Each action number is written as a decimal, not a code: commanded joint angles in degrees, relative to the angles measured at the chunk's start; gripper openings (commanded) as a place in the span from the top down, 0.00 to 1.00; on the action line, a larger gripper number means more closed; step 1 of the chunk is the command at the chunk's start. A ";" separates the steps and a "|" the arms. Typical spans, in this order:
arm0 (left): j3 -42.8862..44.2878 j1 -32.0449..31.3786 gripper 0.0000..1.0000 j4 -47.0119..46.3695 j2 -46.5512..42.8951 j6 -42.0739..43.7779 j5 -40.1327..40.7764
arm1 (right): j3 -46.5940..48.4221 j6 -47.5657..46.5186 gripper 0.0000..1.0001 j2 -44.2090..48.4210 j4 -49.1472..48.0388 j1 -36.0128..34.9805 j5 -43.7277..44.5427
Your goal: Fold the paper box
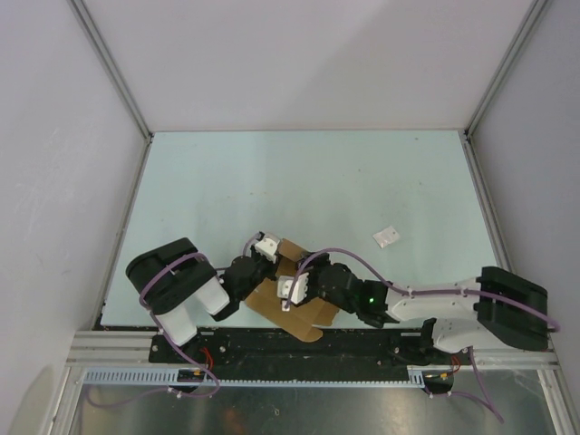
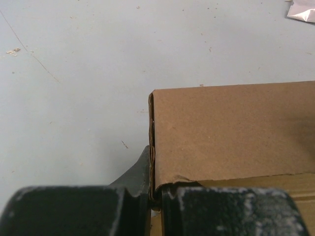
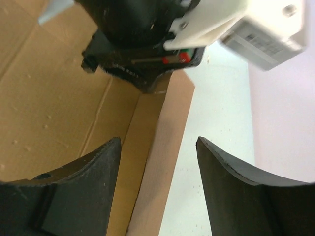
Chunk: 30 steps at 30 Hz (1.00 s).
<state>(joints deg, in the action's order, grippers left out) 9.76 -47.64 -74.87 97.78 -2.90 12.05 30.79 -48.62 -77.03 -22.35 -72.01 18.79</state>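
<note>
top external view: the paper box [image 1: 313,313], a tan cardboard sheet partly folded, lies on the pale surface [image 1: 299,181] at 6 o'clock, just ahead of the arm bases. i see the left end effector [image 1: 275,257] reaching in from 8 o'clock to the sheet's far corner, and the right end effector [image 1: 285,283] reaching in from 4 o'clock over the middle of the sheet. a small white scrap [image 1: 385,237] lies apart on the surface, toward 3 o'clock.

left wrist view: the left end effector [image 2: 156,200] is closed, its two dark fingers [image 2: 64,211] pinching the doubled edge of a raised flap of the paper box [image 2: 231,132]. the flap fills the 4 o'clock part of the view. bare surface [image 2: 74,73] lies beyond, and the white scrap [image 2: 301,10] shows at 1 o'clock.

right wrist view: the right end effector [image 3: 157,191] stands open, jaws wide apart. the edge of an upturned panel of the paper box [image 3: 49,98] runs between them, and i see no contact with either finger. at 12 o'clock the left end effector [image 3: 152,83] grips the far end of that same panel. the surface [image 3: 221,123] shows at 3 o'clock.
</note>
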 commanded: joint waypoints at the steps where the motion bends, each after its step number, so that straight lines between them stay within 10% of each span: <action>1: 0.70 -0.44 0.96 -21.46 -0.31 1.84 0.87 | -1.07 2.47 0.32 7.31 -0.76 -0.59 -6.30; 10: 0.79 -0.44 0.81 -21.46 0.13 1.93 1.57 | -3.63 12.21 0.38 18.32 -7.96 -0.59 -5.43; 18: 0.87 -0.44 0.76 -21.46 0.57 1.58 1.66 | -1.70 31.39 1.00 14.90 -15.99 2.04 13.20; 30: 1.58 -0.44 0.76 -21.46 1.98 -0.09 0.69 | 4.01 50.20 1.00 7.79 -9.30 12.94 -1.82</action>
<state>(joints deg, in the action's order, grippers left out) 10.55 -47.72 -74.91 99.33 -2.59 12.73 30.39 -6.31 -66.04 -32.27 -60.64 22.83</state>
